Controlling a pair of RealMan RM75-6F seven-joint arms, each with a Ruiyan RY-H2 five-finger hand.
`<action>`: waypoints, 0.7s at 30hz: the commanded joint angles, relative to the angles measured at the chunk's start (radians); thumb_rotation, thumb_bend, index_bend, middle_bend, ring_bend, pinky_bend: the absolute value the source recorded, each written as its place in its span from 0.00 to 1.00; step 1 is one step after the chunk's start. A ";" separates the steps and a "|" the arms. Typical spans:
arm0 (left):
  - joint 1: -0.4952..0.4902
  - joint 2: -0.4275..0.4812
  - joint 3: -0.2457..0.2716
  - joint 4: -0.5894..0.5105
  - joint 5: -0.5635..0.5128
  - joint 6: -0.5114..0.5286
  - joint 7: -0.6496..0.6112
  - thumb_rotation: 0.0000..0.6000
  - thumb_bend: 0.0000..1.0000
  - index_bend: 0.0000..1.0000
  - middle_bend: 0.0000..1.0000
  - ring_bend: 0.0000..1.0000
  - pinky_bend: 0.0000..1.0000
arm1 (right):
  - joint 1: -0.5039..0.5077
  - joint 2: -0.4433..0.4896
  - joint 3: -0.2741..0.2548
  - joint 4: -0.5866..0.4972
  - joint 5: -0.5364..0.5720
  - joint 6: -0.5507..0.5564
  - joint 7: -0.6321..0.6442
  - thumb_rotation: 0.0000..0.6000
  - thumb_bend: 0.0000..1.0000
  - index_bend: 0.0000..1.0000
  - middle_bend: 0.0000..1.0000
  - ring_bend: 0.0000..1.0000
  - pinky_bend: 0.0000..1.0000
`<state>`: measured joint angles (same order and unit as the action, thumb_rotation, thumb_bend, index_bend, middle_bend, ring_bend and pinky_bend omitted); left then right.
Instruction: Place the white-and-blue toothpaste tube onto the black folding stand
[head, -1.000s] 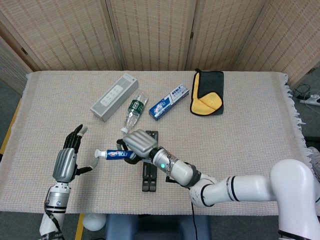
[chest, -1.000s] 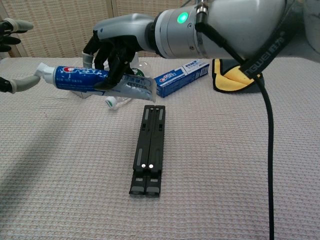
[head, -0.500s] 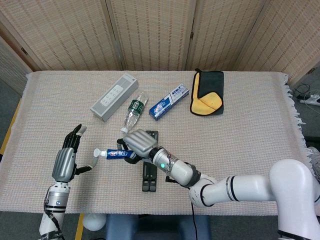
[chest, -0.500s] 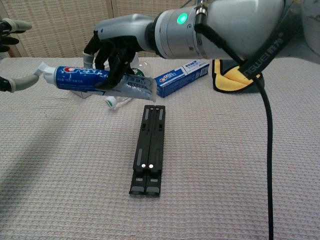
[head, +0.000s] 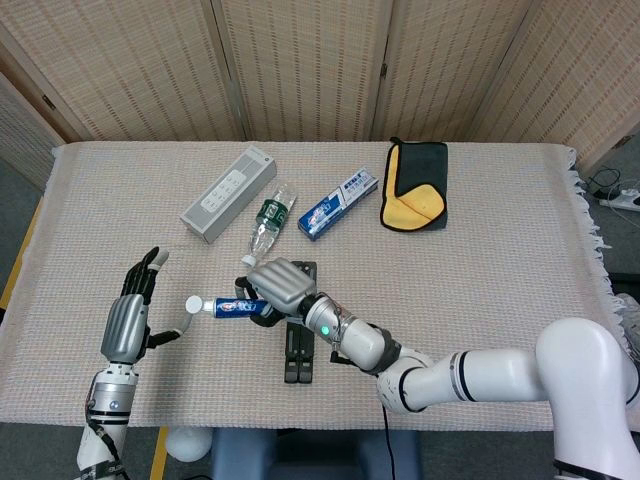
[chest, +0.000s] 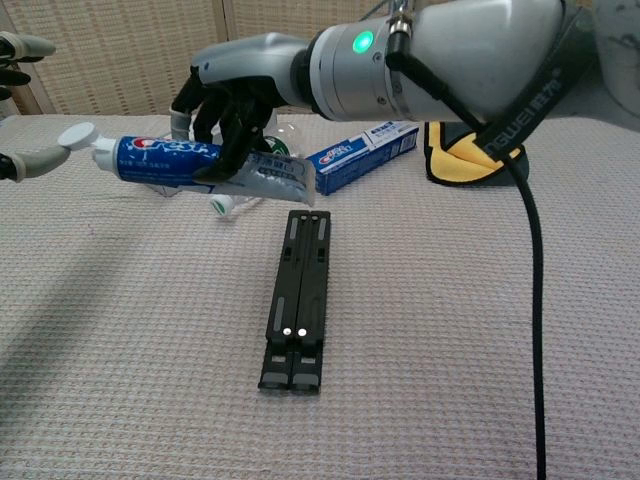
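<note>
My right hand (head: 281, 285) (chest: 238, 82) grips the white-and-blue toothpaste tube (head: 228, 306) (chest: 165, 160) around its middle, holding it level above the table, cap pointing left. The black folding stand (head: 299, 342) (chest: 298, 297) lies folded flat on the table, below and to the right of the tube. My left hand (head: 133, 315) (chest: 22, 105) stays open just left of the tube's white cap, fingers spread, thumb tip touching it.
Behind the stand lie a small water bottle (head: 268, 220), a blue-and-white toothpaste box (head: 338, 203) (chest: 365, 152), a grey power strip (head: 228, 192) and a black-and-yellow cloth (head: 415, 186) (chest: 466, 150). A woven cloth covers the table (head: 500, 290).
The tube has stayed in place in my right hand, and its cap is now flipped open against my left hand's thumb. My left hand has drawn a little left and away.
</note>
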<state>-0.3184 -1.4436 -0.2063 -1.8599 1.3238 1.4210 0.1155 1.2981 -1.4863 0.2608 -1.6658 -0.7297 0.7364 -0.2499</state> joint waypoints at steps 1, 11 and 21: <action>0.000 -0.001 0.000 -0.001 0.001 0.001 0.000 1.00 0.38 0.00 0.00 0.00 0.00 | 0.002 0.000 0.000 -0.001 0.002 0.000 -0.002 1.00 0.81 0.87 0.73 0.77 0.66; 0.003 0.002 -0.002 -0.006 0.010 0.014 -0.001 1.00 0.38 0.00 0.00 0.00 0.00 | 0.005 -0.002 -0.006 0.003 0.012 -0.010 0.000 1.00 0.81 0.87 0.73 0.77 0.66; 0.002 0.002 -0.002 -0.019 0.030 0.024 0.005 1.00 0.38 0.00 0.00 0.00 0.00 | 0.012 -0.002 -0.009 0.002 0.019 -0.020 0.003 1.00 0.81 0.87 0.73 0.77 0.66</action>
<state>-0.3168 -1.4417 -0.2086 -1.8786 1.3537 1.4451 0.1202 1.3099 -1.4886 0.2514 -1.6639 -0.7112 0.7164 -0.2474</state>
